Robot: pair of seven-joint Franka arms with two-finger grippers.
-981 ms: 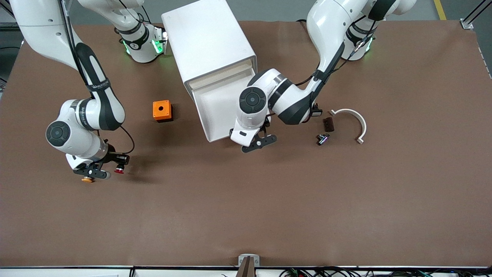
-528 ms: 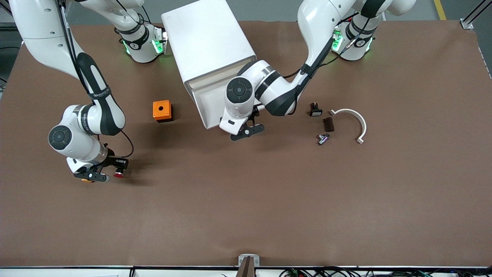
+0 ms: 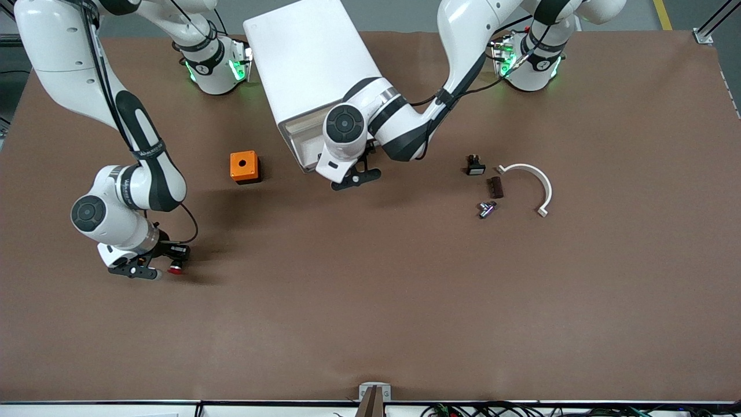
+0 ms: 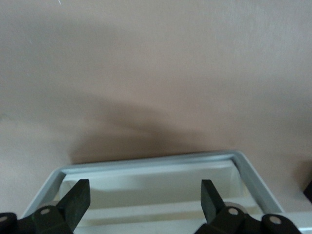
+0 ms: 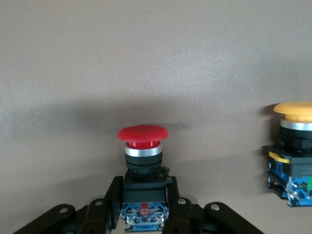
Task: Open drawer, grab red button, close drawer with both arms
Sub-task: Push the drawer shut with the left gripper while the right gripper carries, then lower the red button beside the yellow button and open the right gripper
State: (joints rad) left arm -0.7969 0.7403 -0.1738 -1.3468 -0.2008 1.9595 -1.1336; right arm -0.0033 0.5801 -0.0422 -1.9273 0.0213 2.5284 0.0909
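Observation:
The white cabinet (image 3: 312, 58) stands between the arm bases. Its drawer (image 3: 302, 152) sticks out only a short way, and its rim (image 4: 151, 163) shows in the left wrist view. My left gripper (image 3: 354, 176) is at the drawer's front edge, open, with its fingers (image 4: 78, 200) spread wide and nothing between them. Toward the right arm's end of the table, my right gripper (image 3: 151, 267) is shut on the black-and-blue body of the button (image 5: 143, 134). The button's red cap (image 3: 174, 269) points away from the gripper, low over the table.
An orange-yellow capped button (image 5: 295, 146) stands beside the held one. An orange cube (image 3: 244, 166) lies beside the cabinet. Toward the left arm's end lie a small black part (image 3: 474, 165), a brown block (image 3: 494, 187), a metal piece (image 3: 486, 209) and a white curved bracket (image 3: 532, 179).
The left arm has pushed the drawer most of the way into the cabinet. The right gripper, still holding the button, has shifted slightly over the table.

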